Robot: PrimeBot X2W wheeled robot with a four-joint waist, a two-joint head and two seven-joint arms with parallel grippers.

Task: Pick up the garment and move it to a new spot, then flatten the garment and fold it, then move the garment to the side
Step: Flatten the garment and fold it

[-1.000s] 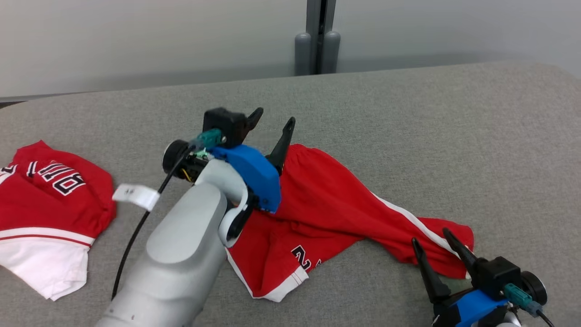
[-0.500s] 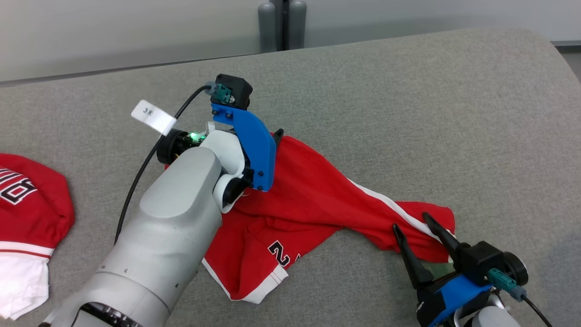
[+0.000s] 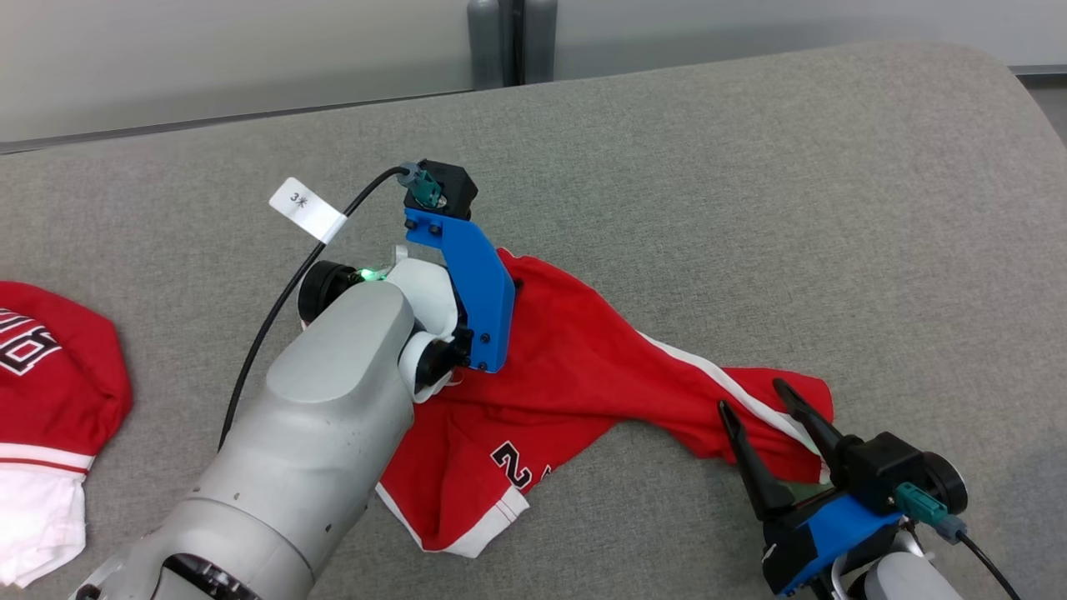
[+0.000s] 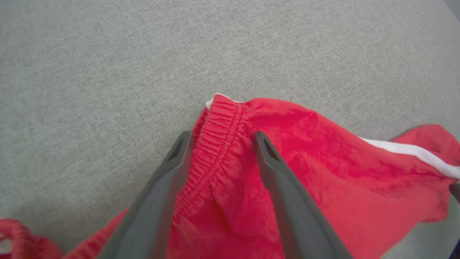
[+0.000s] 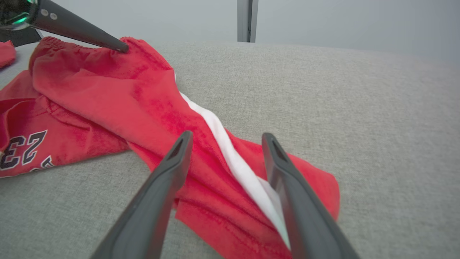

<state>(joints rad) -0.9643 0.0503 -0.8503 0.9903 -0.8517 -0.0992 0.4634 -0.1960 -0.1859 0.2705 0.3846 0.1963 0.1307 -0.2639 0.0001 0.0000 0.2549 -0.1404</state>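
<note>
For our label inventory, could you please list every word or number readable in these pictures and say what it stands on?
"3米": on the white paper tag fixed to the black cable.
"23": dark, white-edged numerals on the red fabric shorts with a white side stripe.
Dark lettering on the red and white fabric jersey: cut off by the head view's left edge, not readable.

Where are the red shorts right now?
In the head view the red shorts lie crumpled mid-way across the grey surface, with the open left gripper straddling their waistband and the open right gripper at the striped end.
</note>
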